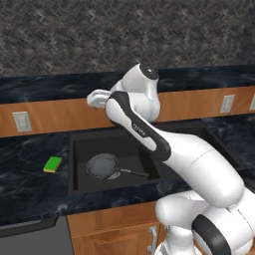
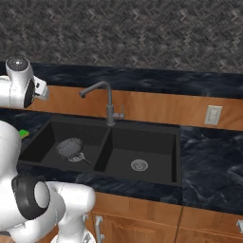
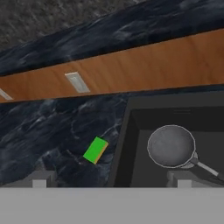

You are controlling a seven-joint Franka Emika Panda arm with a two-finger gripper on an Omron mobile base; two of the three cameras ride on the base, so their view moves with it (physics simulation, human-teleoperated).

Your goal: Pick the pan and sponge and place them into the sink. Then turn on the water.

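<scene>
Pan point(image 1: 103, 165) lies in the sink's point(image 1: 74, 149) left basin, at right in the hand view. Sponge point(image 1: 52, 164) sits on the counter point(image 1: 25, 169) at left. Gripper point(image 3: 111, 179) spread wide, empty.

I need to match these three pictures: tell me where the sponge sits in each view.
Left base view: sponge on the counter, left of the sink.
Right base view: a green sliver at the left edge, beside the arm.
Hand view: lower centre-left, on the counter.
Shared landmark: the pan in the nearest basin.
</scene>
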